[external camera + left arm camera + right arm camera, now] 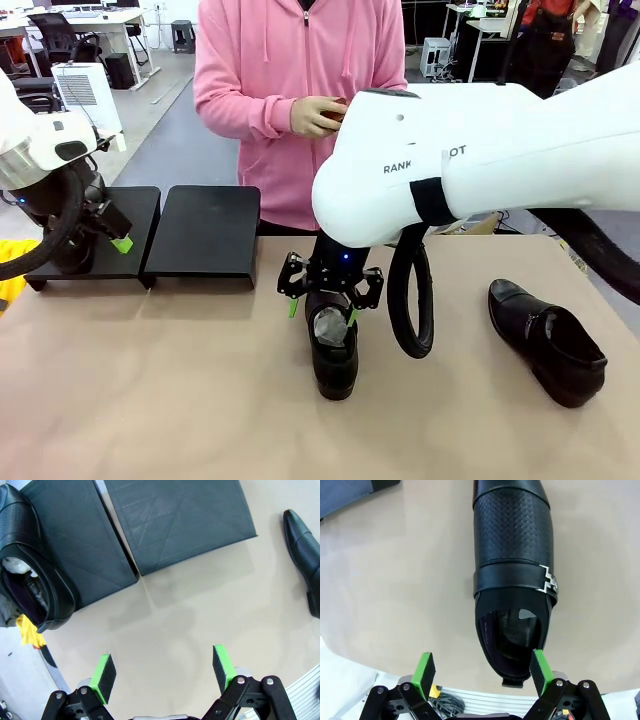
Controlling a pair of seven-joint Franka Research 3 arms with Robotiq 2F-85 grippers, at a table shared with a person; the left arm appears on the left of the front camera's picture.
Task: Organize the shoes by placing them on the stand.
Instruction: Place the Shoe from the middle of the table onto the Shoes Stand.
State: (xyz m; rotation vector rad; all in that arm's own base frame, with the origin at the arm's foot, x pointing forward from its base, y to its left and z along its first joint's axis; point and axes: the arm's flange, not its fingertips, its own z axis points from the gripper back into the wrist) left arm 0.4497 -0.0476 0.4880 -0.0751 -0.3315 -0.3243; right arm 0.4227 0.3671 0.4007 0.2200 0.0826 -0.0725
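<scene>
Beige desk [150, 400] runs from the robot to a person [290, 90] in a pink hoodie at the far side, with office furniture behind.

At the left rear sits the stand [205, 235], its two matte-black panels side by side. In the left wrist view the first shoe [30, 565], a glossy black dress shoe, lies on the outer part of the left panel [85, 545]. The right panel [180, 520] is bare. The left claw [164, 672] hangs near the stand's left end with its jaws wide apart, gripping nothing.

In the middle, the buckled shoe [335, 360] stands on the desk, toe toward the person, well short of the stand. The right claw [322, 310] hovers over its heel, spread wide with a green pad [426, 672] on either side of the heel opening, not clamped on the leather. Further right, the third shoe [548, 340] lies on the desk, well apart from the others.

One shoe looks placed and two remain, so the buckled shoe appears to be the step in hand. The next move probably calls for the right claw to settle lower, pinch the heel collar, then lift and carry the shoe left and back to the bare right panel. The glossy leather may slip in a shallow grip.

In the front view the left arm covers the first shoe, and the wrist view's edge cuts off one side of it. The right arm's white casing hides part of the person's hand [318, 115] and whatever it holds. Whether the right-hand pad touches the heel cannot be told.
</scene>
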